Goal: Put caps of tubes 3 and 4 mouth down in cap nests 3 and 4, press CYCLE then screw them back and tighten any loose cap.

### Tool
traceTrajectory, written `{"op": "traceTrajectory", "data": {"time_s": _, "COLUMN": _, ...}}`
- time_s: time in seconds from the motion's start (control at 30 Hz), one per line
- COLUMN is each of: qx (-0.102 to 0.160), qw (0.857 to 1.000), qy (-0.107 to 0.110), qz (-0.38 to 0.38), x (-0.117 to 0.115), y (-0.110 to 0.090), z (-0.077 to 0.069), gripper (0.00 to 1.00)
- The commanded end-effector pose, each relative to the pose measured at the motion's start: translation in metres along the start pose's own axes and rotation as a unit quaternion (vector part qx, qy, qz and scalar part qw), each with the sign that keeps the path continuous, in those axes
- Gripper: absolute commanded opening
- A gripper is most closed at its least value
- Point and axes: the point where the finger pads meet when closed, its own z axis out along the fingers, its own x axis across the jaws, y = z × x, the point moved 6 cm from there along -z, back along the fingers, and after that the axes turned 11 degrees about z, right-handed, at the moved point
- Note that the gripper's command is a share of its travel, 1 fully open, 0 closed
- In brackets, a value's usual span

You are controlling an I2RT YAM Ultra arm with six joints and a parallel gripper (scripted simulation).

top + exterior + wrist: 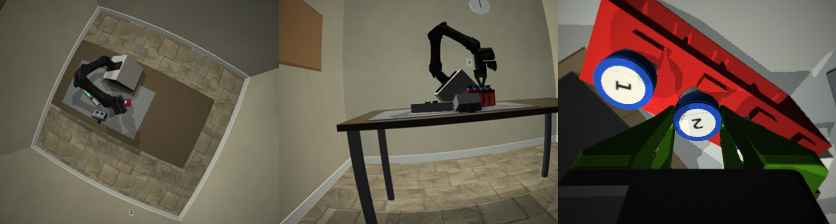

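In the wrist view my gripper [697,112] has its green fingers shut on the blue cap with dot 2 [696,121], which sits on its tube in the red decapping station [708,85]. The cap with dot 1 [624,84] sits on its tube to the left, free of the fingers. A sliver of another blue cap [739,153] shows behind the right finger. In the exterior view the gripper [481,80] points straight down onto the row of blue caps [477,87] on the red station [482,96]. The green lamp [427,102] on the cap tray console is lit.
The dark cap tray console [432,106] lies left of the station. The small key desk [99,114] carries the green key [97,112] and the blue key [101,113]. A large grey box [125,72] stands behind the station, near the arm's base.
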Motion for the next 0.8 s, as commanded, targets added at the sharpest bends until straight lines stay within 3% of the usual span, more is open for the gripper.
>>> {"op": "traceTrajectory", "data": {"time_s": 0.0, "qx": -0.006, "qw": 1.0, "qy": -0.001, "qz": 0.0, "x": -0.0004, "y": 0.002, "z": -0.0031, "gripper": 0.0}}
{"op": "traceTrajectory", "data": {"time_s": 0.27, "qx": -0.007, "qw": 1.0, "qy": -0.001, "qz": 0.03, "x": -0.0004, "y": 0.002, "z": -0.003, "gripper": 0.0}}
{"op": "traceTrajectory", "data": {"time_s": 0.77, "qx": -0.007, "qw": 0.984, "qy": 0.0, "qz": 0.179, "x": -0.0004, "y": 0.002, "z": -0.003, "gripper": 0.0}}
